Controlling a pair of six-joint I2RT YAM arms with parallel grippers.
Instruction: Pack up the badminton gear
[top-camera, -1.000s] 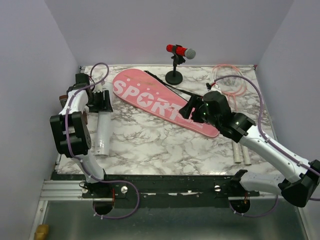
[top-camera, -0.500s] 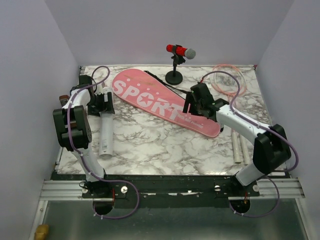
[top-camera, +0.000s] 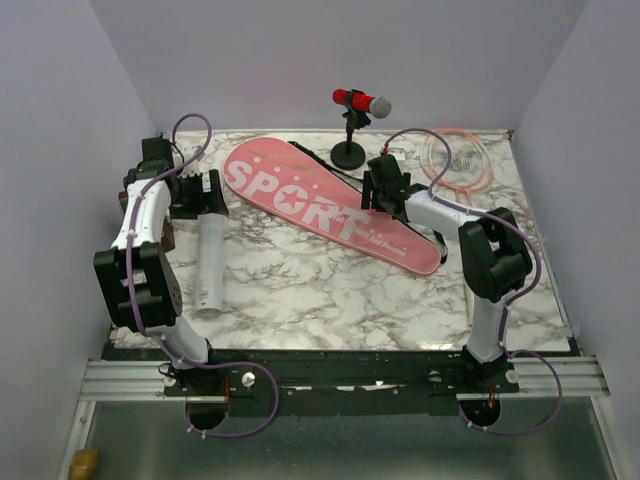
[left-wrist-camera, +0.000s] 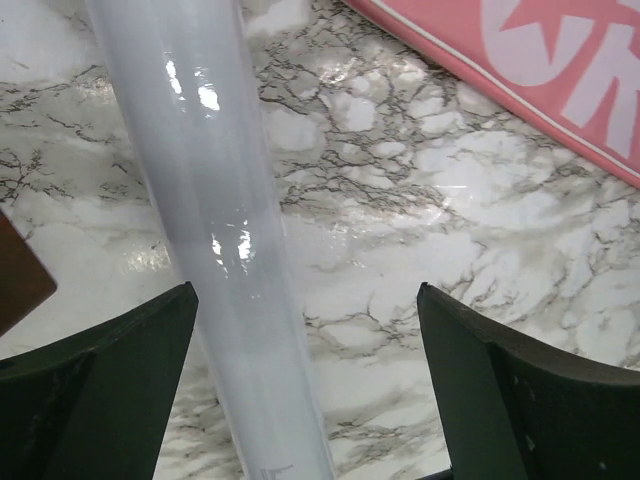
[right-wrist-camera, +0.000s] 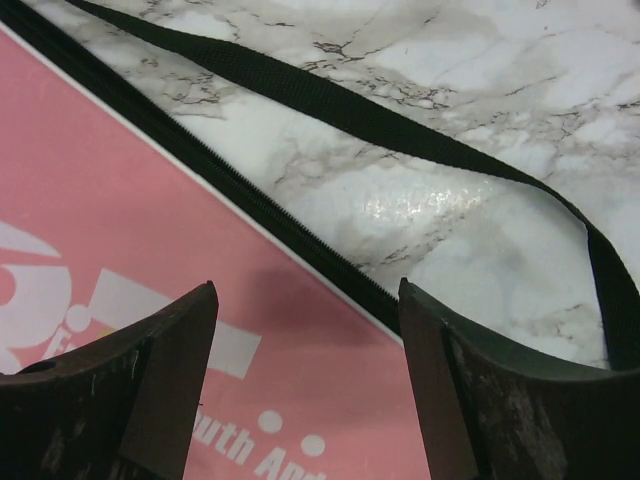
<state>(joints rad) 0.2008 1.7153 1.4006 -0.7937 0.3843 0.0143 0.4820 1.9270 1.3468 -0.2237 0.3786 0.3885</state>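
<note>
The bag (top-camera: 325, 203) lies flat across the middle of the bench (top-camera: 300, 290), its "SPORT" lettering up and its strap (right-wrist-camera: 400, 130) trailing loose on the marble beside it. It looks empty. The stretch of zip edge in the right wrist view looks closed, though I cannot tell about the rest of it.

The tube (top-camera: 209, 270) lies on the bench at the left, well apart from the bag. The rackets (top-camera: 455, 160) show as pink hoops in the far right corner, also outside the bag. Their handles are hidden behind the right arm.

The left tool (left-wrist-camera: 305, 295) hangs over the far end of the tube with its jaws spread wide. The tube passes between them, close by one finger with a clear gap to the other, so nothing is gripped. The right tool (right-wrist-camera: 305, 290) hovers over the bag's far edge, by the zip and strap, with its jaws well apart and holding nothing.

By this showing no piece is packed yet and the task is near its start. What seems left is to open the bag, put the rackets and tube inside, and close it.

The microphone (top-camera: 360, 102) stands at the far edge behind the bag. A brown box (left-wrist-camera: 20, 280) sits beside the tube. Neither belongs to the gear.
</note>
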